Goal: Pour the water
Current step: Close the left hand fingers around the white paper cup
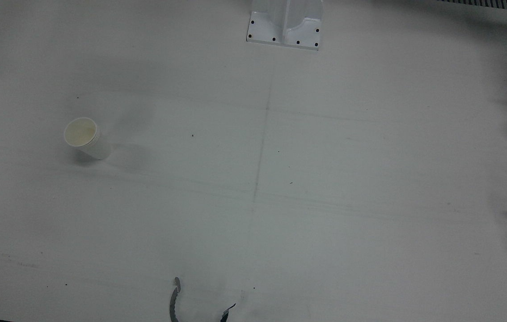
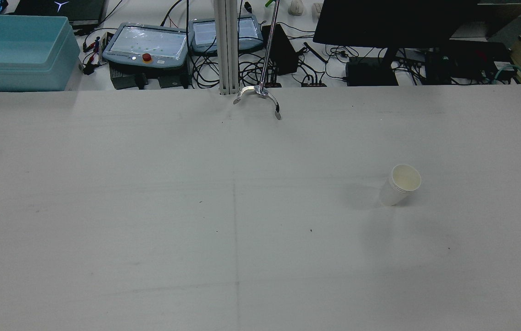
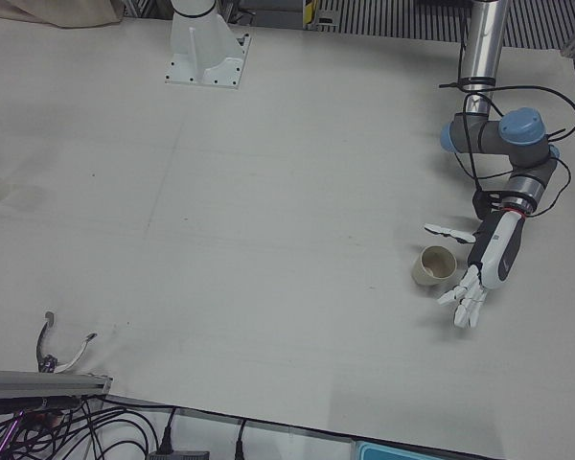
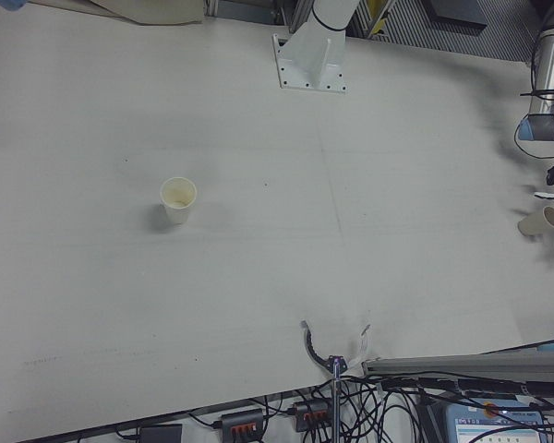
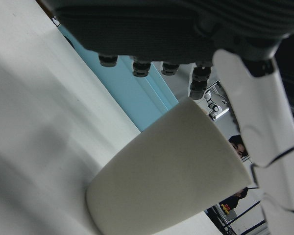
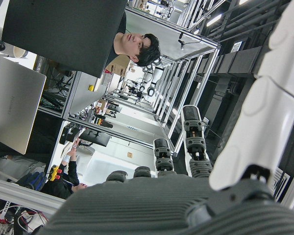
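**A:** Start at the desk's left edge, seen from behind the robot. What sits there?

**B:** A beige cup (image 3: 435,265), upright, mouth up, close to that edge. The left hand (image 3: 474,287) hangs just beside it, on the side nearer the edge, fingers spread and pointing nearly level toward the operators' edge. It holds nothing; one finger (image 5: 255,112) runs alongside the cup's wall, but I can't tell if it touches.

**A:** And moving right?

**B:** The middle is bare. Then a white paper cup (image 2: 400,185) stands upright toward the right side, roughly midway between the robot's edge and the operators'. It looks like a nested stack.

**A:** The right hand?

**B:** Its own camera shows the right hand (image 6: 225,186) with fingers extended, aimed off at the room, gripping nothing.

**A:** So what does the next move turn on?

**B:** I'd judge the beige cup lies toward the desk's centre from the left palm, so the fingers close inward around its upright wall.
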